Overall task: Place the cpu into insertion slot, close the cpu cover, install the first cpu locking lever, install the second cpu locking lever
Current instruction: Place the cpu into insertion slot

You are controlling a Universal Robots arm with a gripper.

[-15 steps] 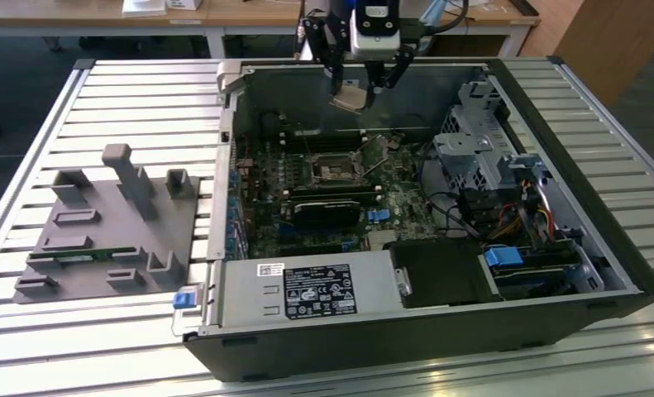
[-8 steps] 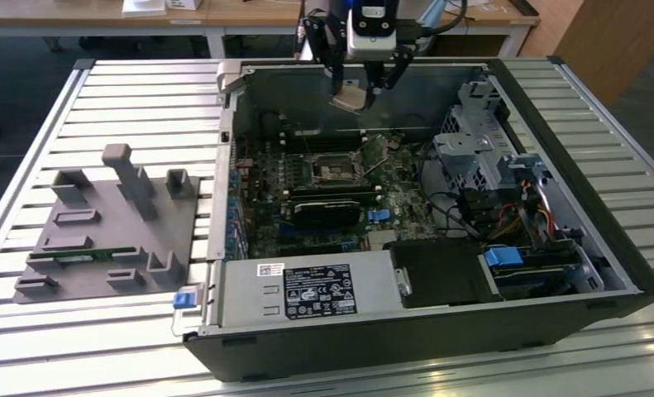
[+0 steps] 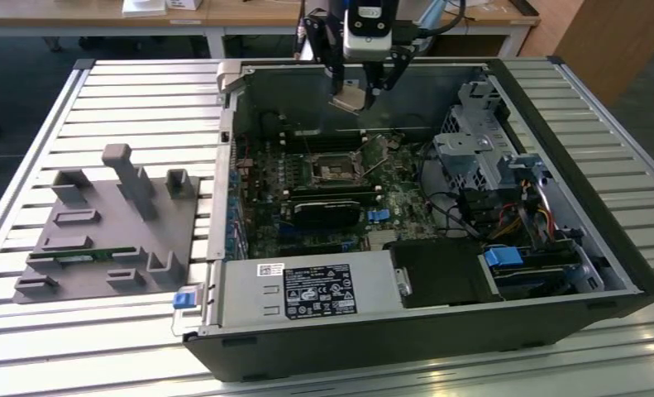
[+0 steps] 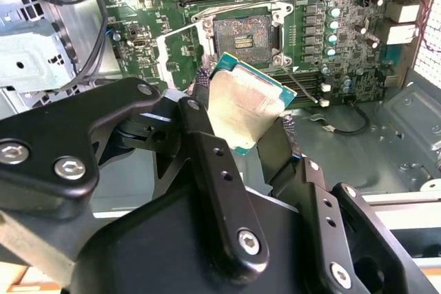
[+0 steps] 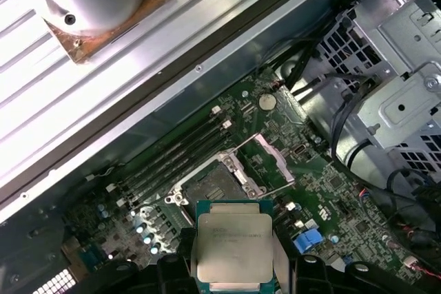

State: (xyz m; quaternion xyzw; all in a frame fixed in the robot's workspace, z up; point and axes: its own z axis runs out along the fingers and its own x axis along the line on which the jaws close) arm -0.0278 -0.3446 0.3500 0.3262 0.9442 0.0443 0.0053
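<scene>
I see faint print on the metal top of the cpu (image 5: 233, 246) in the first wrist view, and a white label (image 3: 317, 291) on the power supply (image 3: 247, 291) of the computer case (image 3: 437, 335) in the exterior view, but I can make out neither. My fingers (image 4: 204, 144) are closed on two opposite edges of the cpu, holding it tilted in the air above the motherboard (image 5: 313, 194). It hangs apart from the insertion slot (image 5: 210, 185), which lies bare with the cpu cover (image 5: 274, 158) swung open beside it.
</scene>
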